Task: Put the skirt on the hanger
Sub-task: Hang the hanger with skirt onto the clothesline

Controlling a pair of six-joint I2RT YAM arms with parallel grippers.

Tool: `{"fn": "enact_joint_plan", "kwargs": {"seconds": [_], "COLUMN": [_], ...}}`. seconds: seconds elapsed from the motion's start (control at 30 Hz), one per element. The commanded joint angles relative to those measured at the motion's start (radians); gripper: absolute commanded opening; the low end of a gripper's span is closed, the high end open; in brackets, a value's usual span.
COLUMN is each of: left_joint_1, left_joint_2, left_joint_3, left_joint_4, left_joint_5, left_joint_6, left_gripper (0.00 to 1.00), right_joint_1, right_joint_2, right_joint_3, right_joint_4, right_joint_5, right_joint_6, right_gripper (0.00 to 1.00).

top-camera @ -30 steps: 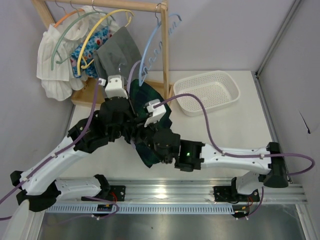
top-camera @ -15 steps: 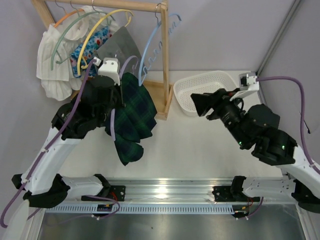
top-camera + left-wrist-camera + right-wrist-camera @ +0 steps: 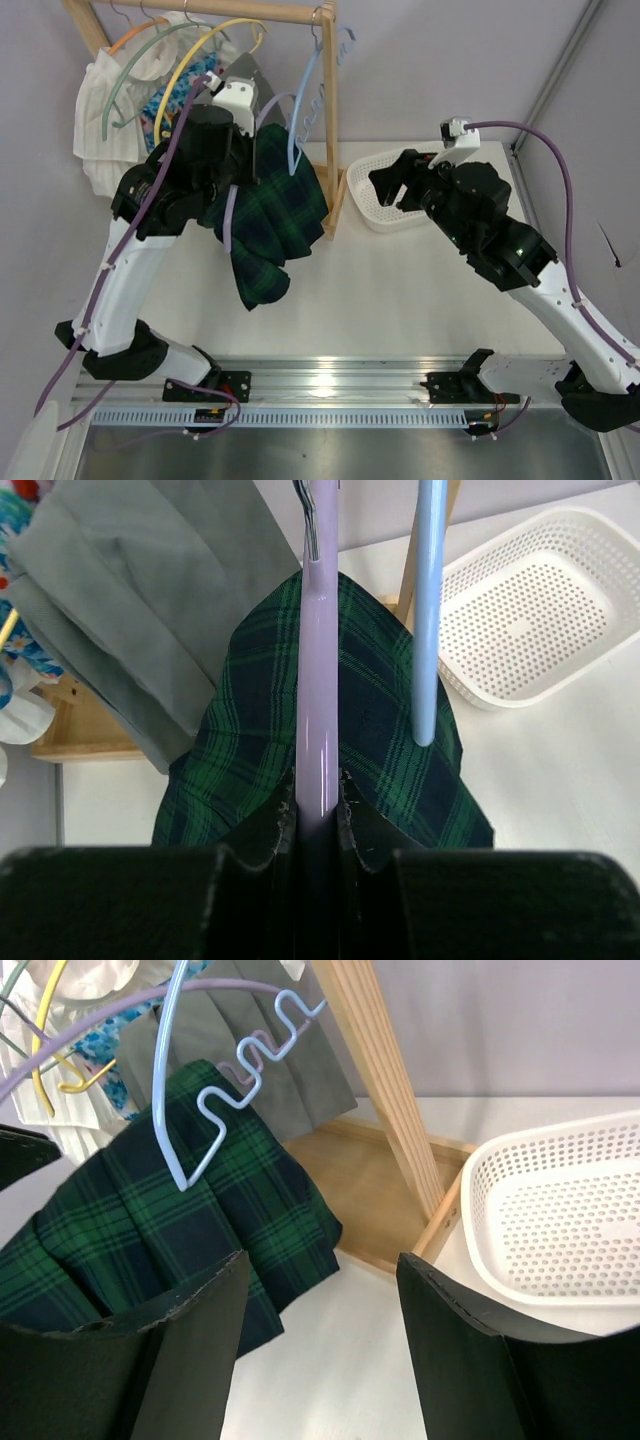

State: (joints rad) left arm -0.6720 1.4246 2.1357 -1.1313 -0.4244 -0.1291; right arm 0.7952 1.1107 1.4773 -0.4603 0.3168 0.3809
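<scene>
Green plaid skirt [image 3: 270, 225] drapes the lilac hanger [image 3: 318, 680] pinched by left pincer [image 3: 318, 782], blue hanger [image 3: 428, 610] alongside; right pincer [image 3: 322, 1270] spread.

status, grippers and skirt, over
Left gripper shut on purple hanger, skirt draped over it. Right gripper open, empty. Blue hanger close beside the purple one.

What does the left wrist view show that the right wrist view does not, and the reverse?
Only the left wrist: the left gripper shut on the lilac hanger. Only the right wrist: the right gripper, open and empty, and the wavy notches of the blue hanger. Both: the green plaid skirt, the white basket, the blue hanger.
</scene>
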Motion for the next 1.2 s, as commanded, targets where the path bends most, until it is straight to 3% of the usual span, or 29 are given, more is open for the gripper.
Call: {"fn": "enact_joint_plan", "kwargs": {"seconds": [0.0, 0.23, 0.63, 1.17], "left_joint_1": [0.029, 0.08, 0.186, 0.229], "left_joint_2": [0.011, 0.06, 0.211, 0.324], "left_joint_3": [0.07, 0.096, 0.289, 0.417], "left_joint_4": [0.076, 0.133, 0.166, 0.39], "left_joint_5": [0.038, 0.093, 0.113, 0.162], "left_joint_6": [0.031, 0.052, 0.108, 0.174], "left_gripper": [0.0, 0.0, 0.0, 0.0], "right_joint_1": [-0.036, -0.09, -0.151, -0.272], "right_joint_2": [-0.029, -0.014, 0.015, 0.023], "right_joint_3": [0.011, 0.006, -0.018, -0.161], "right_joint_4": [0.023, 0.04, 0.049, 0.107], "right_joint_5": [-0.081, -0.136, -0.174, -0.263], "right_joint_6": [-0.002, -0.002, 0.0, 0.076], "right_gripper": [0.67, 0.69, 0.71, 0.72]}}
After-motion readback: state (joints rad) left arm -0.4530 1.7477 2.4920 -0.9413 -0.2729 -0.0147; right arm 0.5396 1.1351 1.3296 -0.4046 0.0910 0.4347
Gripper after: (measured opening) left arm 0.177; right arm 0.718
